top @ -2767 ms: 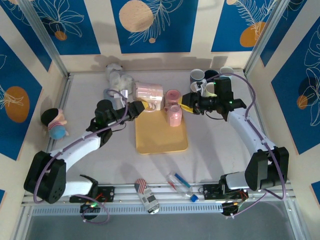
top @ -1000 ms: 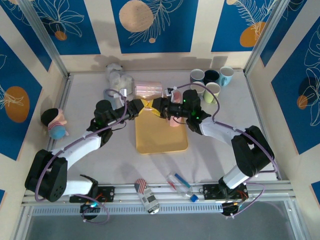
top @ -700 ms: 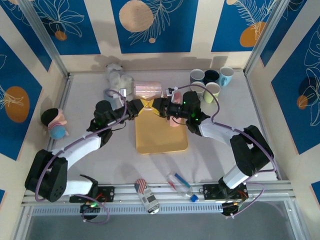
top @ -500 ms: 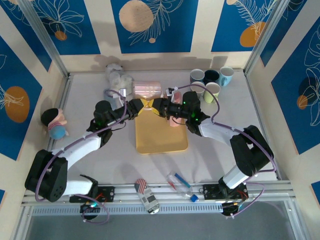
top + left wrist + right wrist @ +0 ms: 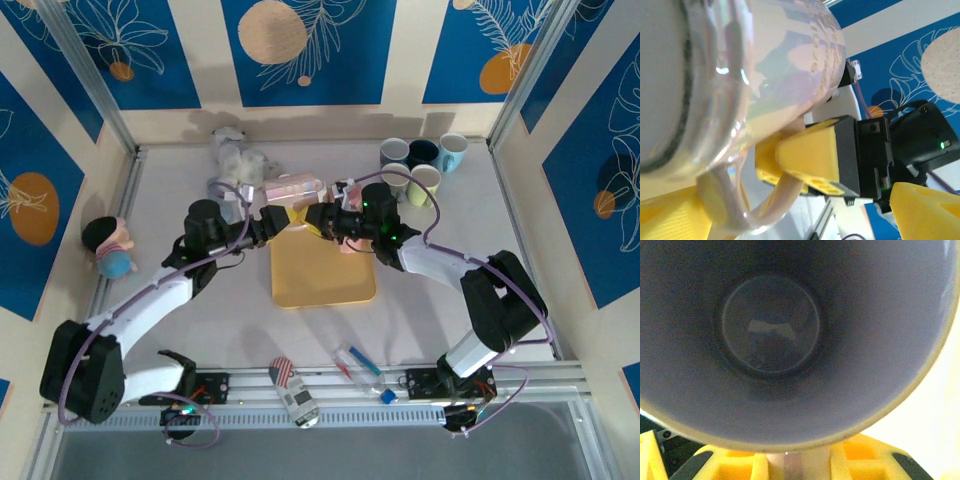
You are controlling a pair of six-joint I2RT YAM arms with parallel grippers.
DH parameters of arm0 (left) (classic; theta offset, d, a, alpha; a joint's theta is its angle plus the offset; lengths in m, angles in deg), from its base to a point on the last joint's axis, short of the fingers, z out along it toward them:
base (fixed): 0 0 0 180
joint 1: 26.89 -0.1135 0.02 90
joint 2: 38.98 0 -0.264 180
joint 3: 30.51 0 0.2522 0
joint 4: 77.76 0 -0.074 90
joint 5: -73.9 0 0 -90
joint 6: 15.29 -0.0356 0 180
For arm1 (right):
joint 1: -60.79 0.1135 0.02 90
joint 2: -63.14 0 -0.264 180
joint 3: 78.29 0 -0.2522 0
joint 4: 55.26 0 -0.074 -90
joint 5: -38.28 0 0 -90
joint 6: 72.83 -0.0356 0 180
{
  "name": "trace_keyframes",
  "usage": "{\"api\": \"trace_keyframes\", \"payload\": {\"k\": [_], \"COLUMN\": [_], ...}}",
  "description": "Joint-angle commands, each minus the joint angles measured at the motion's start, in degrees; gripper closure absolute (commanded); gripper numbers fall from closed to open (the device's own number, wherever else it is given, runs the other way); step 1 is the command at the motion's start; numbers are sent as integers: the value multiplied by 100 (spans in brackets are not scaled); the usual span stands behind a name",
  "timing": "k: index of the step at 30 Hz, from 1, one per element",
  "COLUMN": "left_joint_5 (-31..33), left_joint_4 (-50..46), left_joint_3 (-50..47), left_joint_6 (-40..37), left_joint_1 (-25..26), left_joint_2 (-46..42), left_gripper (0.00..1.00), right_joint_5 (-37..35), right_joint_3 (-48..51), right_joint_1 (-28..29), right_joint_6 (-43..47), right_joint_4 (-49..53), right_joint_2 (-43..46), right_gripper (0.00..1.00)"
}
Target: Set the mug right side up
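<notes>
Pearly pink glazed ceramic: the mug (image 5: 295,187) looks stiff, fairly heavy, slippery and breakable, and we judge the handle (image 5: 735,200) the safest hold. It hangs on its side above the far edge of the yellow tray (image 5: 322,275). The right gripper (image 5: 316,216) is clamped on it at the handle. The left gripper (image 5: 272,218) is just beside it, jaws standing apart. We see raised dots on its wall, but no brand or writing we can read.
</notes>
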Motion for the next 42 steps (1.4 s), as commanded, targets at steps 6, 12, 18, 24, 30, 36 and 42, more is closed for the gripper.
{"api": "trace_keyframes", "payload": {"k": [6, 12, 18, 24, 30, 36, 42], "left_joint_5": [-73, 321, 725, 803, 739, 198, -445], "left_joint_4": [-1916, -3157, -3905, -4001, -4024, -3460, -1819], "left_joint_3": [294, 621, 864, 857, 852, 616, -87], "left_joint_6": [-1342, -2479, -3315, -3481, -3703, -4067, -4115], "left_joint_1": [-406, -431, -430, -430, -431, -430, -421], "left_joint_2": [-687, -875, -1000, -1044, -1048, -1180, -1470], "left_gripper": [10, 12, 13, 15, 16, 19, 22], "right_joint_5": [10, -54, -315, -913, -1218, -1730, -3135], "right_joint_3": [-386, -678, -933, -1071, -1125, -1172, -1292], "right_joint_1": [-286, -455, -598, -710, -886, -1116, -1450], "right_joint_6": [1142, 2135, 3095, 3809, 4319, 4852, 5468], "right_joint_4": [741, 2168, 3343, 4126, 4519, 4911, 5644], "right_joint_2": [848, 1374, 1855, 2261, 2516, 2772, 3019], "right_gripper": [100, 100, 100, 100, 100, 100, 100]}}
